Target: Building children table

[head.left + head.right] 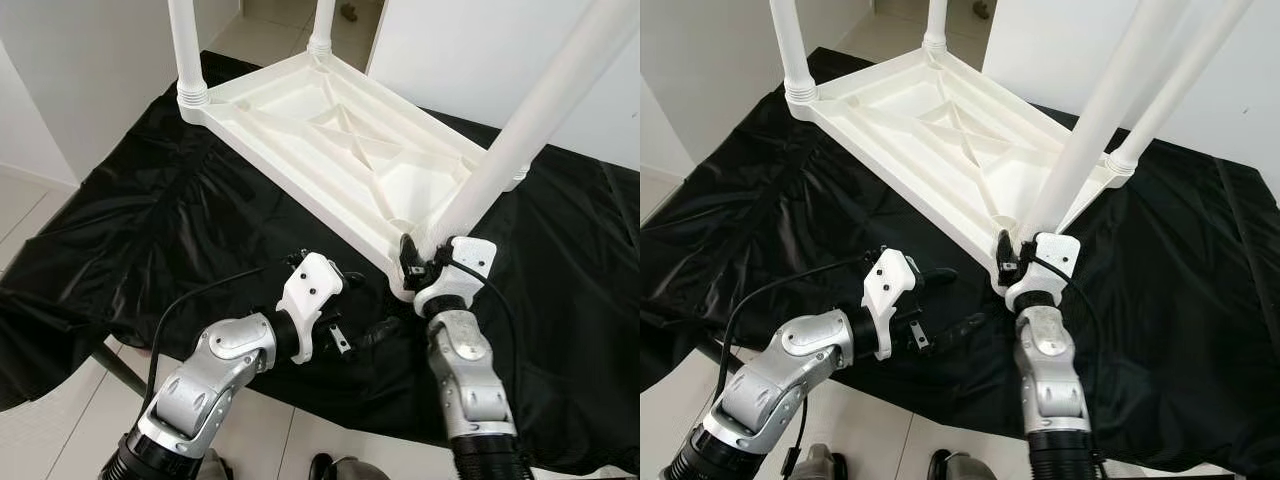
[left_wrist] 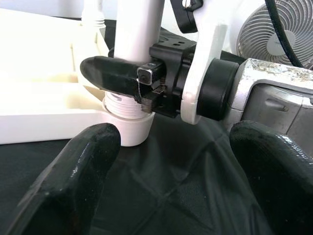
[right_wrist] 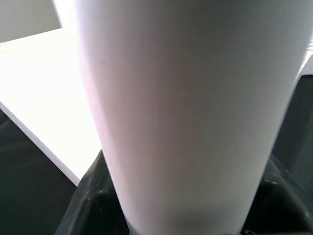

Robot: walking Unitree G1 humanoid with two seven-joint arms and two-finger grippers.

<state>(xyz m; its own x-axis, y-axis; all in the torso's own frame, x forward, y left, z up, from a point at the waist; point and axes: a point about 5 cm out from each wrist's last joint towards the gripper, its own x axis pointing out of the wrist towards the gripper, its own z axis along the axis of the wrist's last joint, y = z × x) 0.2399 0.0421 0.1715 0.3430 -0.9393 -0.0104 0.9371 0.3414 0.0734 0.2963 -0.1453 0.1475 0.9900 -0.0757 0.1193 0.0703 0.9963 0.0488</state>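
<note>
A white plastic children's table (image 1: 340, 140) lies upside down on a black sheet (image 1: 150, 230), with its legs pointing up. My right gripper (image 1: 412, 255) is shut on the near leg (image 1: 530, 130), just above the corner socket (image 2: 129, 129). In the left wrist view one of its black fingers (image 2: 112, 73) wraps across that leg (image 2: 139, 29). The same leg (image 3: 186, 112) stands close before the right wrist camera. To the left of that corner, my left gripper (image 1: 365, 305) hovers low over the sheet, open and holding nothing.
Other legs stand at the far left corner (image 1: 187, 50), the far corner (image 1: 322, 25) and the right corner (image 1: 1180, 90). White walls close in at left and right. A fan (image 2: 274, 29) stands behind the right arm. Tiled floor (image 1: 40, 210) shows beyond the sheet's edges.
</note>
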